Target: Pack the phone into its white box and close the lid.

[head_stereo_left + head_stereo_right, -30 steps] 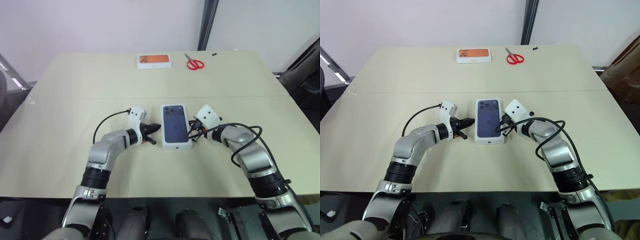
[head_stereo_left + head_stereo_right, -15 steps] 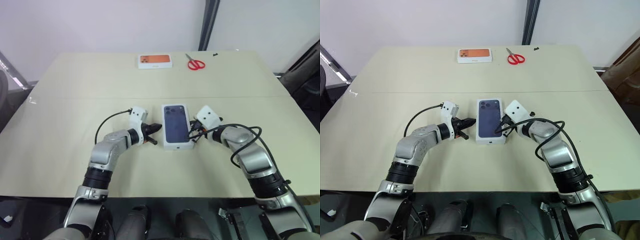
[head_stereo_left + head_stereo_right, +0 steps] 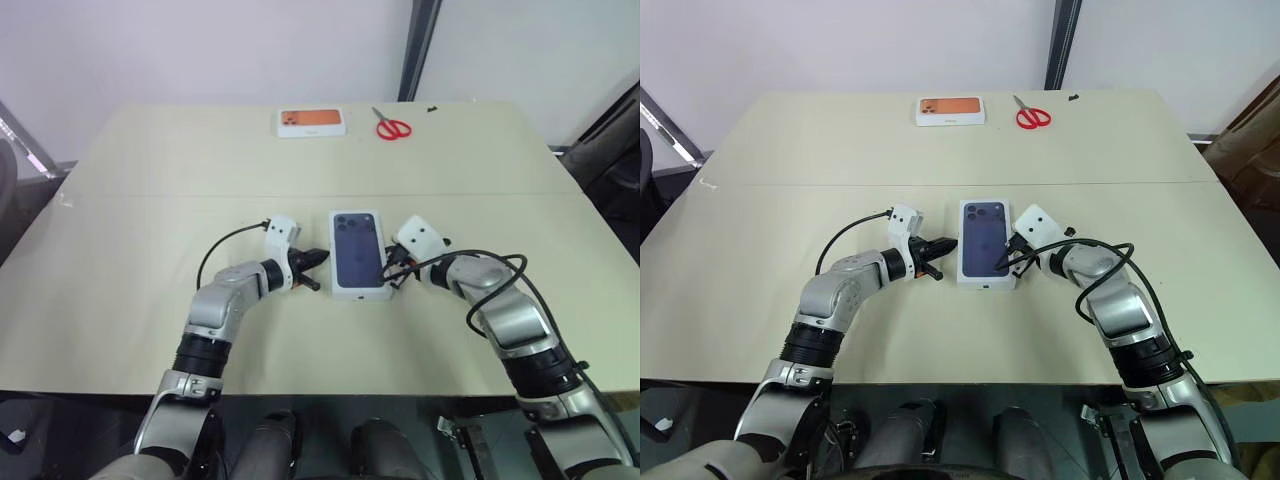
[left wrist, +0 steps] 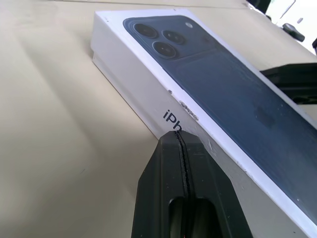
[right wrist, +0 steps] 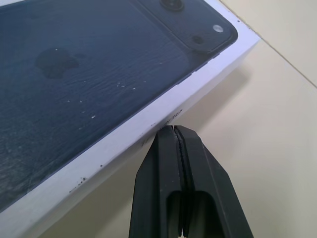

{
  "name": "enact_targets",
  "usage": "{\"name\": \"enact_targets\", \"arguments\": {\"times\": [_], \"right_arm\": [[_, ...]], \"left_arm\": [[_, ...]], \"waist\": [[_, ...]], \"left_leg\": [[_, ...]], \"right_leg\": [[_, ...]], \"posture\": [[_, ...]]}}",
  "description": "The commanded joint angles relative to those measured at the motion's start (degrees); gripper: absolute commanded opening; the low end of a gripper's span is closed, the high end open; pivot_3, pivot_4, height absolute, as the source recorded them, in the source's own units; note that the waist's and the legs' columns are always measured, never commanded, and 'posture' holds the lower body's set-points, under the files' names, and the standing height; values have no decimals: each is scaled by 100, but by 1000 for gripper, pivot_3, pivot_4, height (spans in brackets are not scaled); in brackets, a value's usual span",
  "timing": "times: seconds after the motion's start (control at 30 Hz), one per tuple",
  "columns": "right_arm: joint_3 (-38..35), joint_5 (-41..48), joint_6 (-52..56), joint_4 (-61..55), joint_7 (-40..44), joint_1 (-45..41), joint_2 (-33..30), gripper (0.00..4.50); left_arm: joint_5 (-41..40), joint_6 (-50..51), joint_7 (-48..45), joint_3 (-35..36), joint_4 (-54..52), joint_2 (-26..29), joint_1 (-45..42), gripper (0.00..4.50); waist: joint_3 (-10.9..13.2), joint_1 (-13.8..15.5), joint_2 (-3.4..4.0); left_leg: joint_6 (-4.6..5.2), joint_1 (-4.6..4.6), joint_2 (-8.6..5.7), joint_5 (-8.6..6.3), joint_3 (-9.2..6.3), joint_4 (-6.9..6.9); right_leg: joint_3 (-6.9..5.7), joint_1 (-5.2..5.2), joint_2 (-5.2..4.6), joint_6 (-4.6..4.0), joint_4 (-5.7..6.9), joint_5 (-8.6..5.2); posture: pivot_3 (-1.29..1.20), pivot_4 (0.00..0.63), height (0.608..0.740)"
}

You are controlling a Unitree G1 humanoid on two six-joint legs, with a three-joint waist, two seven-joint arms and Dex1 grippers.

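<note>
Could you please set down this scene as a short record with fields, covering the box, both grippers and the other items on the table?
lid: white cardboard lid printed with a dark blue phone, seated on its box, mid-table
left gripper: shut, tips at the lid's left side wall
right gripper: shut, tips at the lid's right side wall
far edge: white box with an orange picture; red-handled scissors to its right
surface: beige table
</note>
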Motion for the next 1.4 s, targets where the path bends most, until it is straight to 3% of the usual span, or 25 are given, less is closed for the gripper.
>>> {"name": "enact_targets", "arguments": {"times": [0.03, 0.4, 0.7, 0.83, 1.0, 1.2, 1.33, 1.4], "right_arm": [[-36, 66, 0, -197, 25, -22, 20, 26], [-220, 23, -130, -72, -108, -140, -59, 26], [-759, 407, -395, 127, -103, -523, 52, 26], [-443, 486, -411, -17, 152, -428, 137, 26], [508, 118, -83, -227, 431, 51, -13, 26], [474, 131, 77, -375, 291, 104, 96, 26], [-48, 609, 294, -217, 306, -84, 299, 26], [-382, 870, 401, -162, 293, -188, 391, 570]], "left_arm": [[-106, -67, -56, 8, -76, -85, -211, 0], [-86, -171, -138, 190, -13, 241, -160, 0], [-502, -85, -7, 606, 266, -174, -864, 0], [-112, -333, -113, 151, 699, -270, -937, 0], [468, -689, 16, -229, 1446, -134, -885, 0], [527, -766, -101, -271, 1466, 58, -767, 0], [251, -691, -284, -106, 1225, 40, -719, 0], [173, -673, -361, -42, 982, 120, -675, 567]], "waist": [[1, 0, 0], [4, -14, 2], [14, 2, -5], [15, -28, -5], [12, -62, -4], [3, -139, -6], [3, -150, -6], [6, -143, -6]], "left_leg": [[0, 0, 0, 0, 0, 0], [0, 0, 0, 0, 0, -2], [-1, -6, -1, 1, 0, 2], [-5, -6, 0, 3, 0, 1], [-4, -6, 2, 3, 0, -1], [-2, 18, 3, 0, -4, -4], [-2, 17, 4, 0, -3, -7], [-2, 16, 4, 0, -4, -7]], "right_leg": [[0, 0, 0, 0, 0, 0], [0, -2, 0, 0, 0, 0], [-3, -2, 0, 1, -3, 1], [-2, -2, 2, 2, -3, 1], [-1, -6, 5, 1, -2, 1], [-2, 17, 5, 1, -2, 1], [0, 15, 5, 1, -2, 1], [-1, 13, 5, 1, -2, 1]], "posture": [[0, 150, 734], [0, 150, 734], [0, 150, 734], [0, 150, 734], [0, 150, 734], [0, 150, 734], [0, 150, 734], [0, 150, 734]]}}
